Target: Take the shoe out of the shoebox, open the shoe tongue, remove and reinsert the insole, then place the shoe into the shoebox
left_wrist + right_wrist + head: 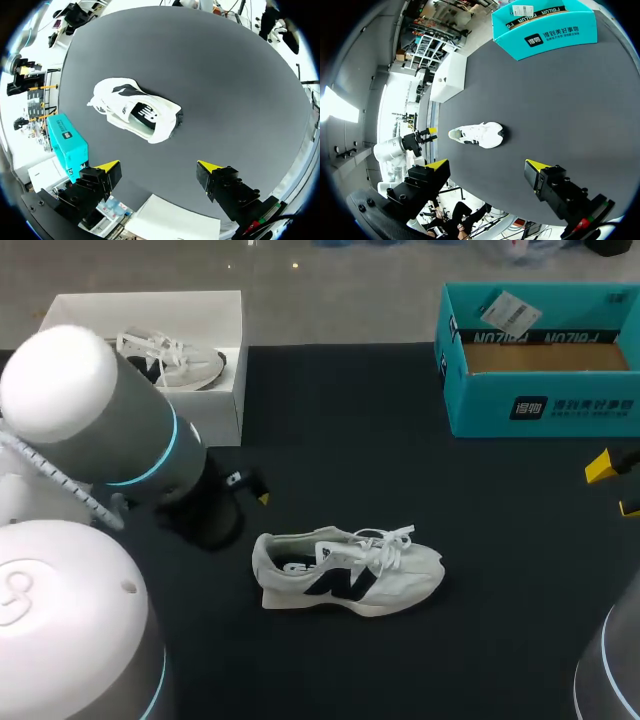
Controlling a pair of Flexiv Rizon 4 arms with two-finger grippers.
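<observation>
Shoe out on table, shoebox at one o'clock; left claw and right claw released; later steps apparently remain.

light: bright, even, seemingly from overhead | shadows: soft, short under shoe | glare: left arm white shell nearly washed out

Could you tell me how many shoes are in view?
2. One shoe lies in the middle of the table; a second shoe sits in the white box, far left. The teal box's inside is partly hidden.
</observation>
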